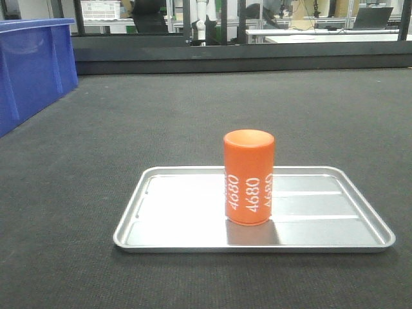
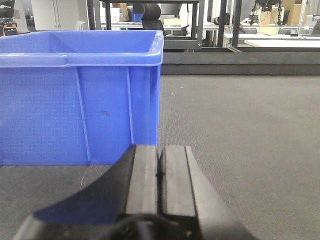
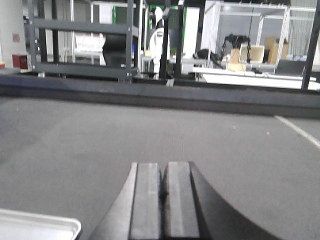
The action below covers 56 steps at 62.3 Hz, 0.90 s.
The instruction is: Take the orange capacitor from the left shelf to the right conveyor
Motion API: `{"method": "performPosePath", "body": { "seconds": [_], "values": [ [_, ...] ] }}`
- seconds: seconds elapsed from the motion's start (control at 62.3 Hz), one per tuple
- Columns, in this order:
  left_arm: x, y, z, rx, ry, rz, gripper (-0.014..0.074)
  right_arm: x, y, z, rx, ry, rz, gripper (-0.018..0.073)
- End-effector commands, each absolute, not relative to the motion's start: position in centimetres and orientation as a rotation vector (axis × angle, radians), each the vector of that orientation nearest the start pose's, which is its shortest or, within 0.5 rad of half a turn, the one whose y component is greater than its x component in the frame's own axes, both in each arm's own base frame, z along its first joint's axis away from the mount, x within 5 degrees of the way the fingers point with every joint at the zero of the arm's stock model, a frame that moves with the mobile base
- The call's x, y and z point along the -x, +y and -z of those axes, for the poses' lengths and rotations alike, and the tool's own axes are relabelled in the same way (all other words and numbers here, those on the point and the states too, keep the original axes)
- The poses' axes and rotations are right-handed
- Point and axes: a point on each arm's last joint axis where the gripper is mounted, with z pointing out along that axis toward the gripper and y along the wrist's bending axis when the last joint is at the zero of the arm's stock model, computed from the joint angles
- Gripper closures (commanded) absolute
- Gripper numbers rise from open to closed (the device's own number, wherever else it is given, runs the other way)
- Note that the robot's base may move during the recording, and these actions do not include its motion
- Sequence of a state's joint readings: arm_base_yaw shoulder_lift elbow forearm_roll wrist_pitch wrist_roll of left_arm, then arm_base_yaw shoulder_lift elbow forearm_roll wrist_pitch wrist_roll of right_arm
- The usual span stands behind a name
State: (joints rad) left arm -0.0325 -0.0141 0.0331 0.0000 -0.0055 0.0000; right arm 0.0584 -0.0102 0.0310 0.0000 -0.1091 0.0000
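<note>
Left tool (image 2: 160, 175): jaws closed together, gripping nothing, low over the dark grey conveyor belt (image 2: 240, 125). A blue bin (image 2: 80, 95) stands just ahead and left of it; its interior cannot be seen. Right tool (image 3: 161, 195): jaws likewise closed and empty, with open belt ahead up to a dark raised edge.

The landmark is the steel tray (image 1: 180, 225), lying flat on the belt. The orange capacitor (image 1: 249, 177) stands upright on it, at about the tray's centre, free of both tools. The blue bin sits well left of the tray, further back. Belt around the tray lies open on all sides.
</note>
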Motion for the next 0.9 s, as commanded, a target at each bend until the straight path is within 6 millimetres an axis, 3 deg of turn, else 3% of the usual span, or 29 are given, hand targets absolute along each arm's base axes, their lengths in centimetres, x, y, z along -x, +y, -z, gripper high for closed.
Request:
{"method": "performPosePath", "body": {
  "seconds": [0.0,0.883],
  "values": [
    [-5.61,-0.22,-21.30,-0.024,1.415,0.037,0.0701,-5.12,0.25,-22.38,0.039,1.259,-0.031,0.0503],
    [-5.61,-0.22,-21.30,-0.024,1.415,0.037,0.0701,-5.19,-0.07,-22.17,-0.003,1.284,0.016,0.0503]
  ]
}}
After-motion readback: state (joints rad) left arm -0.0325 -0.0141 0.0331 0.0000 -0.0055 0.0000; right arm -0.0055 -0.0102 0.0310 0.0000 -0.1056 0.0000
